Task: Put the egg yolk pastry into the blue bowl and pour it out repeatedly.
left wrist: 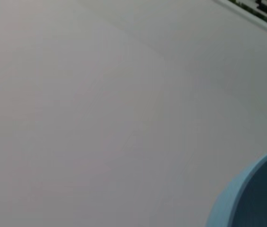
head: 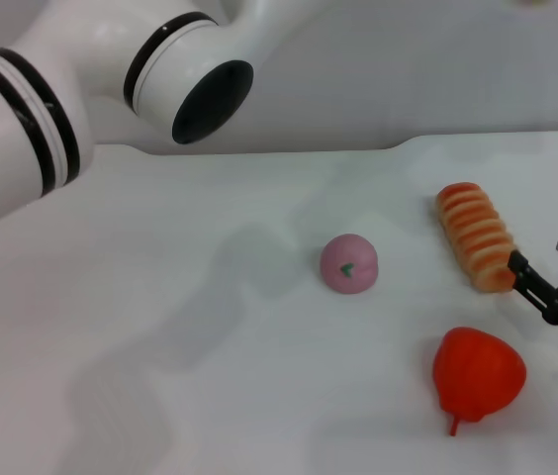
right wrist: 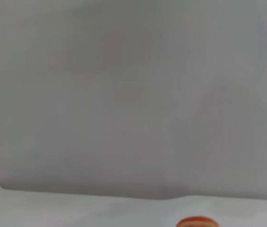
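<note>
Looming at the head view's upper left, the left arm (head: pixel 111 89) fills that corner — its gripper is out of sight. On the white table (head: pixel 160 327) sit a pink bun (head: pixel 349 263), a striped bread (head: pixel 475 236) and a red fruit (head: pixel 477 374); the right gripper (head: pixel 556 272), fingers spread, sits just beside the bread's near end. No egg yolk pastry shows. Left wrist view: only the blue bowl (left wrist: pixel 254 196) rim. Right wrist view: an orange sliver of the bread — little else.

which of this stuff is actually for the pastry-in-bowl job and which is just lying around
For the job:
- blue bowl, only its rim shows, in the left wrist view
- egg yolk pastry: not in view

Just lying about:
- pink bun, mid-table
- orange-striped ridged bread, by the right gripper
- red pointed item, nearest the front edge
</note>
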You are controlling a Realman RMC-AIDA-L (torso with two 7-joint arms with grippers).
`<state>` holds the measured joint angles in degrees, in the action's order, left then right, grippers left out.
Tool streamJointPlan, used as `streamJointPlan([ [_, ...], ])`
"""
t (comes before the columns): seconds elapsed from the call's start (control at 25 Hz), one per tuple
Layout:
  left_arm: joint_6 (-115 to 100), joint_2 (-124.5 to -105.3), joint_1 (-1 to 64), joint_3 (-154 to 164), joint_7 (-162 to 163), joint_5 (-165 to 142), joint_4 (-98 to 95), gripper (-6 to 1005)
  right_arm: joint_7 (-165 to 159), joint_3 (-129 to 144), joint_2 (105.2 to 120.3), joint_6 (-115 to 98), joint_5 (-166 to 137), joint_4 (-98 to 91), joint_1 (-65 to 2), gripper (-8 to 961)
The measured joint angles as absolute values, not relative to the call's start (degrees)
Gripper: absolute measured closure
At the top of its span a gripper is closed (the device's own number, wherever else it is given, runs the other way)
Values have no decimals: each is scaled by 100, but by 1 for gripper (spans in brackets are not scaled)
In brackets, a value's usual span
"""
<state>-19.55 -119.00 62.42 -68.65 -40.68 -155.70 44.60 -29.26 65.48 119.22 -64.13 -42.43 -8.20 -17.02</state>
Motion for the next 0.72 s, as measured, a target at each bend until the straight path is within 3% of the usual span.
streamJointPlan([
  [0.48, -2214, -11909, 6349, -6908, -4312, -15559, 4261, 999, -2926, 6539, 11927, -6619, -4239, -633, -1662, 268],
  [0.72, -692, -11889, 6189, -7461, -4256, -15229, 4529, 999, -2964, 6526, 11926, -6698, -4216, -632, -1669, 269],
])
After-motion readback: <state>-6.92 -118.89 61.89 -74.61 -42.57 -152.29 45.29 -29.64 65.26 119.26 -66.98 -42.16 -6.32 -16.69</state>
